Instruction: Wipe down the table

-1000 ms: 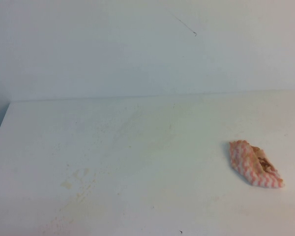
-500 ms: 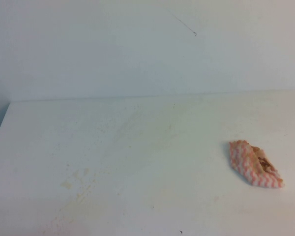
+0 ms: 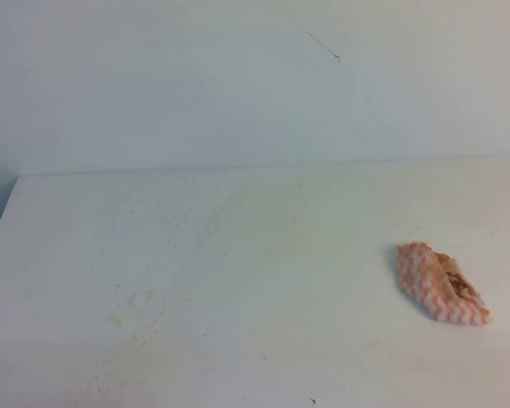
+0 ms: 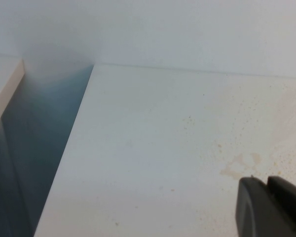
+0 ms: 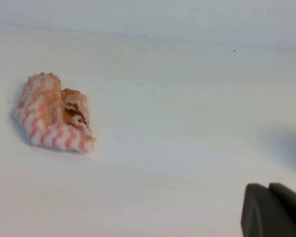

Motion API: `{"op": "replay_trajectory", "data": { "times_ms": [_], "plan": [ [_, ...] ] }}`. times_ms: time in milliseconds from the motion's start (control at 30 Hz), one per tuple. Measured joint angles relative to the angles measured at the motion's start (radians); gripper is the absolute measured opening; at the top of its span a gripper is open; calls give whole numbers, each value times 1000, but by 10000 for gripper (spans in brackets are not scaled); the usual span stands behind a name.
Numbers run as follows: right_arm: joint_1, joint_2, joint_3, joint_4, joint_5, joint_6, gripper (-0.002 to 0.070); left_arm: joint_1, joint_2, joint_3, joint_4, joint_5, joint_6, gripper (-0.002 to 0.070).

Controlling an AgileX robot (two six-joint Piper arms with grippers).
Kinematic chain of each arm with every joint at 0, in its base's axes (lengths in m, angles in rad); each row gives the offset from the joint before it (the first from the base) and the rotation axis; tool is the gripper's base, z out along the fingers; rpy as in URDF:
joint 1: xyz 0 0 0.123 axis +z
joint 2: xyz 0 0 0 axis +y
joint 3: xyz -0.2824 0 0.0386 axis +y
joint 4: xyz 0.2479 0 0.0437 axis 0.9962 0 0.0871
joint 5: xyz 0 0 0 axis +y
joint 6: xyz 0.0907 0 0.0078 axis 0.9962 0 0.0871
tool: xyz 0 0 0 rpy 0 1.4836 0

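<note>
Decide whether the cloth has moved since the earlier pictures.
No. The cloth lies at the same spot on the right side of the table. The left gripper and right gripper hover above the table, neither touching it.

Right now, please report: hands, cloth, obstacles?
Left hand shut, by the stains. Right hand shut, empty, near the cloth. Cloth loose on the table, right side. Nothing between.

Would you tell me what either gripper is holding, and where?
Nothing. The left gripper hangs near the stains, the right gripper near the cloth; both shut, empty.
</note>
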Motion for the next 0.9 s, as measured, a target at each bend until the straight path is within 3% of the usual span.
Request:
{"op": "replay_trajectory", "data": {
  "times_ms": [900],
  "plan": [
    [-2, 0, 0, 0, 0, 0, -2, -28, 0, 0, 0, 0, 0, 0]
  ]
}}
